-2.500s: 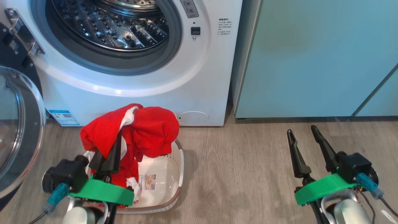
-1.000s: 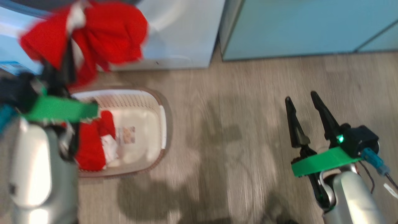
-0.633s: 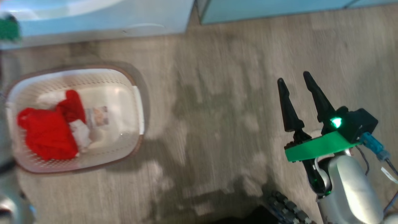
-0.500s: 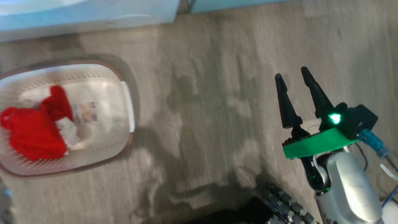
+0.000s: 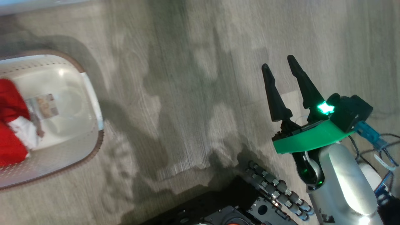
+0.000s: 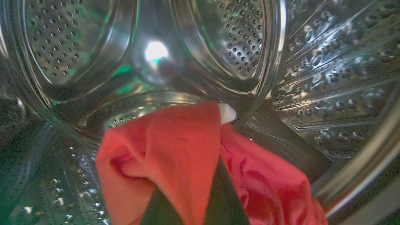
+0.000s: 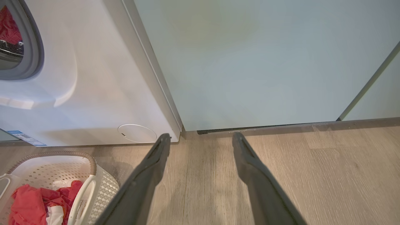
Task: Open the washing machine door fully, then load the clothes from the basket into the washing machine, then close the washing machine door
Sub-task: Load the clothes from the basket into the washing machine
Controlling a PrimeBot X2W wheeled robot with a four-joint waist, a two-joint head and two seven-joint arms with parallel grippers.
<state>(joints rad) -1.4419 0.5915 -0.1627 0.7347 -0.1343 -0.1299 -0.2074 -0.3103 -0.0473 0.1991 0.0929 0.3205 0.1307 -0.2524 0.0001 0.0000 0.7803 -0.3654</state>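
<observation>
In the left wrist view my left gripper (image 6: 190,187) is inside the washing machine's perforated steel drum (image 6: 237,47), shut on a red garment (image 6: 175,150) with a white piece, draped over its fingers. More red and white clothes (image 7: 28,206) lie in the white basket (image 7: 93,175), which stands on the floor before the washing machine (image 7: 87,87). The basket (image 5: 90,103) also sits at the left edge of the head view with clothes (image 5: 9,137) inside. My right gripper (image 5: 278,62) hovers open and empty over the floor, far right of the basket. The door is out of view.
A pale teal cabinet (image 7: 250,62) stands right of the machine, straight ahead of my right gripper (image 7: 201,136). The robot's dark base (image 5: 237,209) shows at the bottom of the head view. Grey wood floor (image 5: 187,93) lies between basket and right arm.
My left gripper has lifted a red garment out of the basket and carried it into the drum. The head camera has swung down and right. The right gripper has stayed open.
</observation>
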